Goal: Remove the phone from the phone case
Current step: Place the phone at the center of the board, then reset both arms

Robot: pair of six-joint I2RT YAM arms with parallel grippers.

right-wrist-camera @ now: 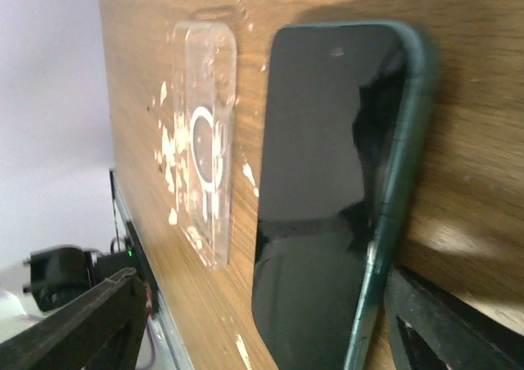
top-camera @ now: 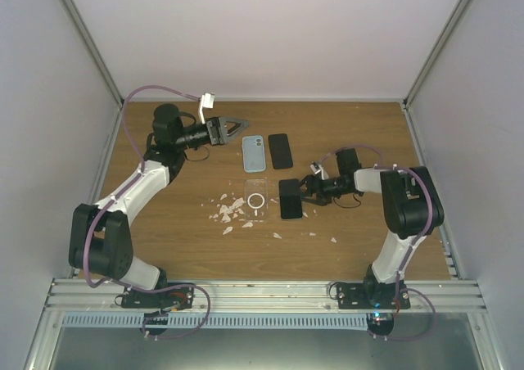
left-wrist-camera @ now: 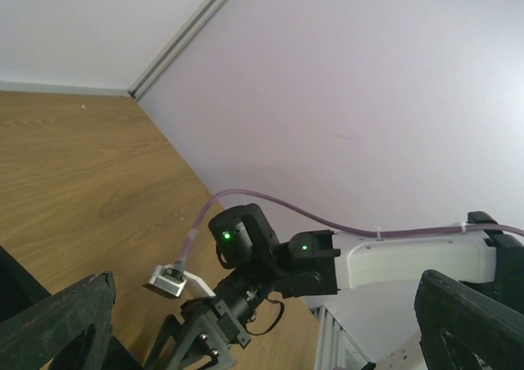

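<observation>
A dark phone in a dark green case lies screen up at the table's middle; in the right wrist view it is near the centre. My right gripper is low at its right long edge, jaws open, one finger beside that edge and the other far off to the left. My left gripper is open and empty, held in the air at the back left, pointing right. In the left wrist view its fingers frame the right arm.
A clear case with a white ring lies just left of the phone and also shows in the right wrist view. A light blue case and a bare black phone lie behind. White scraps are scattered around.
</observation>
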